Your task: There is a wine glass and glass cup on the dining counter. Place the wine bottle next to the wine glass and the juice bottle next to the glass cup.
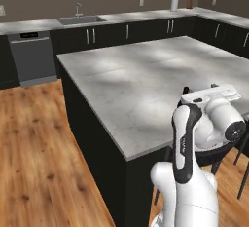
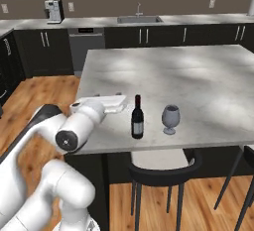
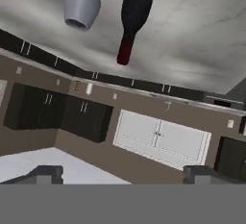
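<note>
The wine bottle (image 2: 137, 118) stands upright just beside the wine glass (image 2: 170, 118) on the dining counter (image 2: 208, 86), released, just right of the gripper (image 3: 120, 172), whose jaws stand wide apart.

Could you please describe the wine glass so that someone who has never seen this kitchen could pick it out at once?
Start at the dining counter, the big marbled island with black sides. Near its front edge, above a dark chair, two things stand side by side, apart. The wine glass is the clear, grey-tinted stemmed bowl; its neighbour is the taller, dark wine bottle.
</note>
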Controlling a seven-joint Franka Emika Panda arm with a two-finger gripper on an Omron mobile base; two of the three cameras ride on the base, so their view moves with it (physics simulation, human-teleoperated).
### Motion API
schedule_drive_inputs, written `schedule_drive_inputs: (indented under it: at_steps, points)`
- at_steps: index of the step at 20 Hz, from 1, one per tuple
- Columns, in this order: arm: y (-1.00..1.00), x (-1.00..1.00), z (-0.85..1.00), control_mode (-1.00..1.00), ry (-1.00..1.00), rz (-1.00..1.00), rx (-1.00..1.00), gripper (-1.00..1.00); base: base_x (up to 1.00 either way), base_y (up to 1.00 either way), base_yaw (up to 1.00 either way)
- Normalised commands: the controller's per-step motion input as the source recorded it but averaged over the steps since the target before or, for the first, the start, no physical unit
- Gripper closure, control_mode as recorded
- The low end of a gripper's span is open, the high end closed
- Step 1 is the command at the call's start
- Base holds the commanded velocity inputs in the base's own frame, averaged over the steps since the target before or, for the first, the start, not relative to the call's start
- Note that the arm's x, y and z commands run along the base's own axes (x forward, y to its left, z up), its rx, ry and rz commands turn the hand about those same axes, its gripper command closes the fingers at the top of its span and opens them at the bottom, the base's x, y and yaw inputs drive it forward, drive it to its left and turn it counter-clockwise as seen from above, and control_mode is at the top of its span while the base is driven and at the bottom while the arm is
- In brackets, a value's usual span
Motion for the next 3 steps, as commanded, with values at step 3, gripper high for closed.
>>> schedule_drive_inputs:
  at_steps: [3]
  points:
    - [0.38,-0.79,1.00,-1.00,0.18,0.03,-0.01,-1.00,0.00,0.00,0.00]
